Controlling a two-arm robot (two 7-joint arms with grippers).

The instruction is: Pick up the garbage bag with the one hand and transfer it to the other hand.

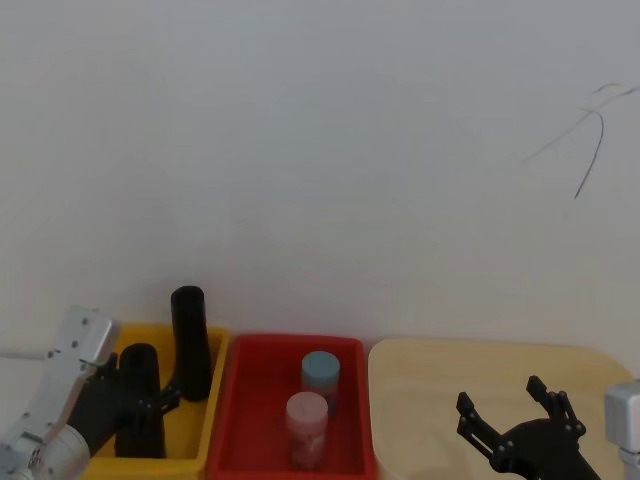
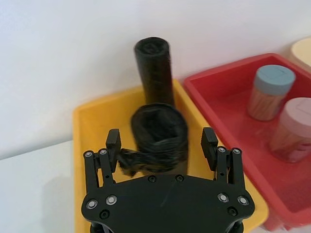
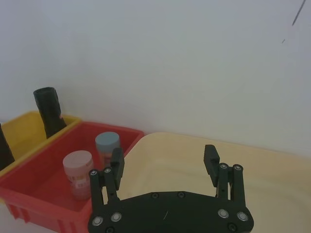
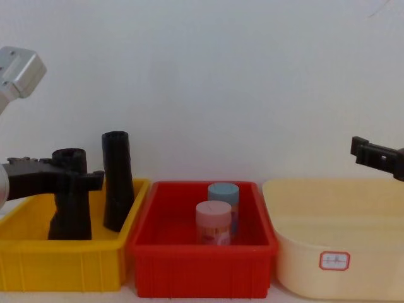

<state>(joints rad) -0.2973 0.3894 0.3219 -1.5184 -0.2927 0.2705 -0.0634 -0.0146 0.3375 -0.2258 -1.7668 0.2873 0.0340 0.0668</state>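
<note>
Left wrist view: left gripper [image 2: 161,140] spread around the bag [image 2: 159,127], not clamped yet. Right gripper [image 3: 164,156] gapes over the tub [image 3: 272,167]. Grab, lift, handoff all left to do, I reckon.

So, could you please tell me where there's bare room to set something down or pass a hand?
The cream tub under the open right gripper is bare. The red bin has free floor left of its two jars. The yellow bin is crowded: garbage bag, slimmer black tube, left gripper open around the bag.
</note>
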